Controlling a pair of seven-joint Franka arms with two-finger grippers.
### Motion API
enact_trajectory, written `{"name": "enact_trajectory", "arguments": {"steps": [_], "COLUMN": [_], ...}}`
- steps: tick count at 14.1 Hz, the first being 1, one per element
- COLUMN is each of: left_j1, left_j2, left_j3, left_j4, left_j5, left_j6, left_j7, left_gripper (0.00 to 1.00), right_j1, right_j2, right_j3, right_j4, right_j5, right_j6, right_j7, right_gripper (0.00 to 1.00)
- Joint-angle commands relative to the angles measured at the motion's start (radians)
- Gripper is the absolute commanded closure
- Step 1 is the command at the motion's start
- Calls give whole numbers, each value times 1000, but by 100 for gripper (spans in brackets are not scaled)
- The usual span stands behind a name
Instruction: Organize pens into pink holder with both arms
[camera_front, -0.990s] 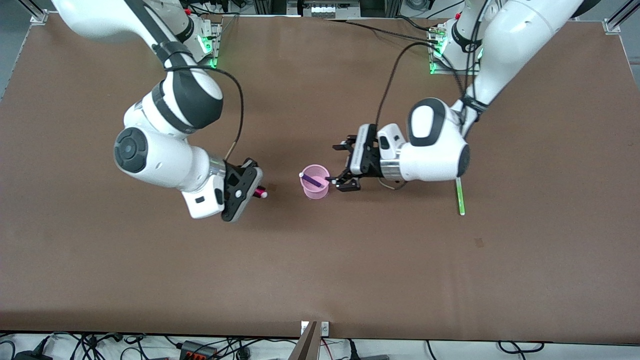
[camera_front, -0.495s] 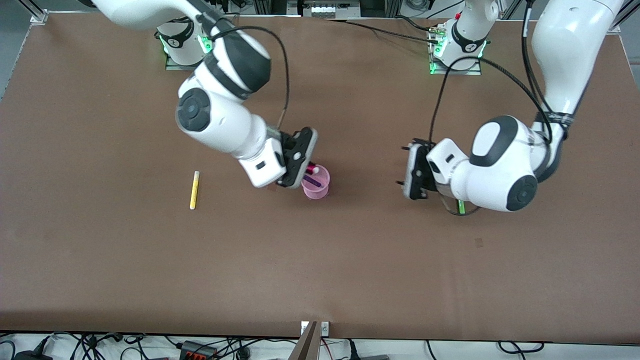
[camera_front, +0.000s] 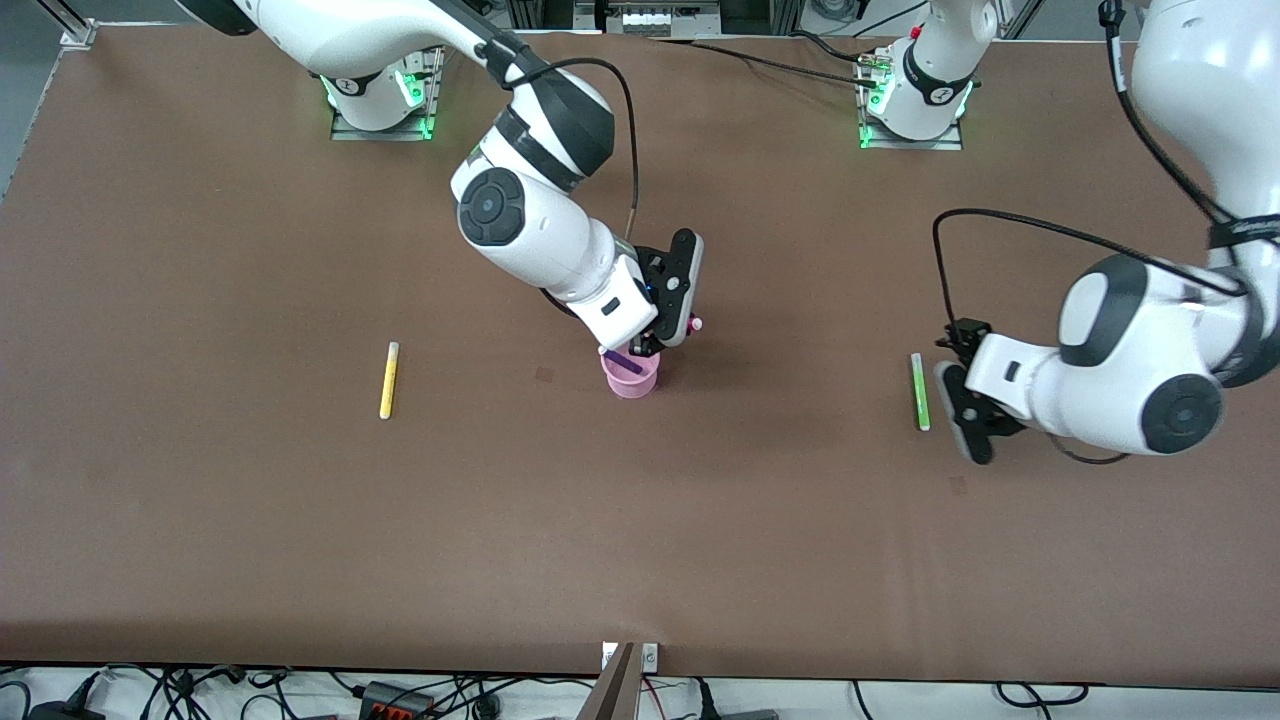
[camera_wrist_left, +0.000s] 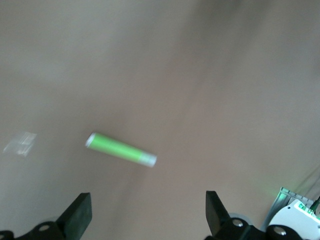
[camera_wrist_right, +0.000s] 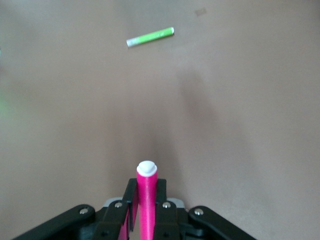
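Observation:
The pink holder (camera_front: 631, 380) stands mid-table with a purple-blue pen (camera_front: 622, 356) lying inside it. My right gripper (camera_front: 660, 340) hangs just over the holder, shut on a magenta pen (camera_wrist_right: 147, 182) whose white tip points away from the wrist. The magenta pen's tip (camera_front: 696, 323) sticks out past the fingers. A light green pen (camera_front: 919, 391) lies toward the left arm's end of the table. My left gripper (camera_front: 948, 400) hovers beside that green pen (camera_wrist_left: 121, 149), open and empty. A yellow pen (camera_front: 388, 380) lies toward the right arm's end.
The brown table (camera_front: 640, 540) carries only the holder and the pens. The arms' bases (camera_front: 380, 90) sit along its edge farthest from the front camera. Cables hang below the near edge.
My right gripper carried the magenta pen from near the yellow pen to over the holder. My left gripper drew away from the holder to beside the green pen, staying open.

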Motion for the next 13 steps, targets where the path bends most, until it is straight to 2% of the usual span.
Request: {"name": "enact_trajectory", "arguments": {"steps": [1,2,4,6,8,10,11,13], "left_j1": [-21,-26,-111,-170,-196,-195,-196,-201], "left_j2": [-96,-145,-222,-326,-467,-585,-622,-650], "left_j3": [8,52,196,273,304,307,321,340], "left_j4": [30,15,-14,-109,-276,-420,-451,-455], "left_j5": [63,45,-18,-105,-115,-115,-113,-116], "left_j6": [-49,-43,-29,-7,119,245,256,250], "left_j7": [-194,-227,-367,-566,-778,-895,-896,-897], "left_gripper": [0,0,0,0,0,0,0,0], "right_j1": [13,17,19,23,24,22,22,24], "right_j2": [33,41,59,72,86,98,104,115], "right_j3": [-1,-1,-1,-1,-2,-4,-4,-4], "right_j4": [0,0,0,0,0,0,0,0], "right_j5": [-43,-43,-41,-44,-52,-56,-56,-58], "right_j6": [28,43,48,48,48,72,86,103], "right_j7": [-22,-22,-21,-22,-22,-21,-15,-10], "right_gripper": [100,100,100,100,100,100,100,100]}}
